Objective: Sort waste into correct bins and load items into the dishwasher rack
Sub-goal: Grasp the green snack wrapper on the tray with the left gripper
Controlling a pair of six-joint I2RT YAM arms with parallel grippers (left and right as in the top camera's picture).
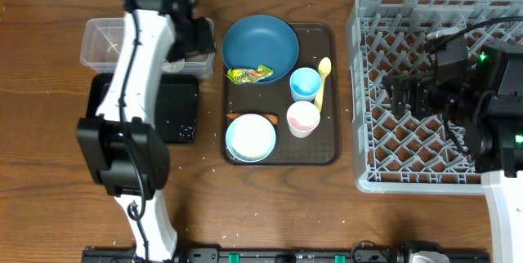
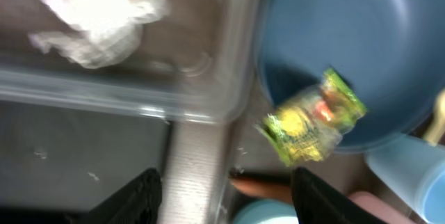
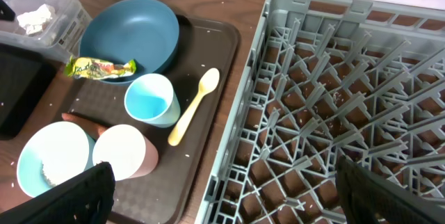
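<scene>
Crumpled white tissue (image 2: pixel 104 12) lies inside the clear tub (image 1: pixel 102 41), with the black tray (image 1: pixel 181 112) just below it. My left gripper (image 2: pixel 229 200) hangs open and empty over the tub's corner, beside the dark-blue bowl (image 1: pixel 260 44). A yellow-green wrapper (image 1: pixel 249 73) rests against that bowl's rim. The carrot (image 1: pixel 253 116) lies by the pale-blue bowl (image 1: pixel 251 138), which holds rice grains (image 3: pixel 49 172). The light-blue cup (image 1: pixel 305 83), pink cup (image 1: pixel 302 118) and yellow spoon (image 1: pixel 323 79) stand nearby. Above the grey rack (image 1: pixel 433 18), my right gripper (image 3: pixel 229 196) is open and empty.
A brown serving tray (image 1: pixel 327 153) carries the bowls, cups, spoon, carrot and wrapper between the bins and the rack. Loose white grains dot the black tray and the wood around it. My left arm (image 1: pixel 135 91) stretches over the black tray.
</scene>
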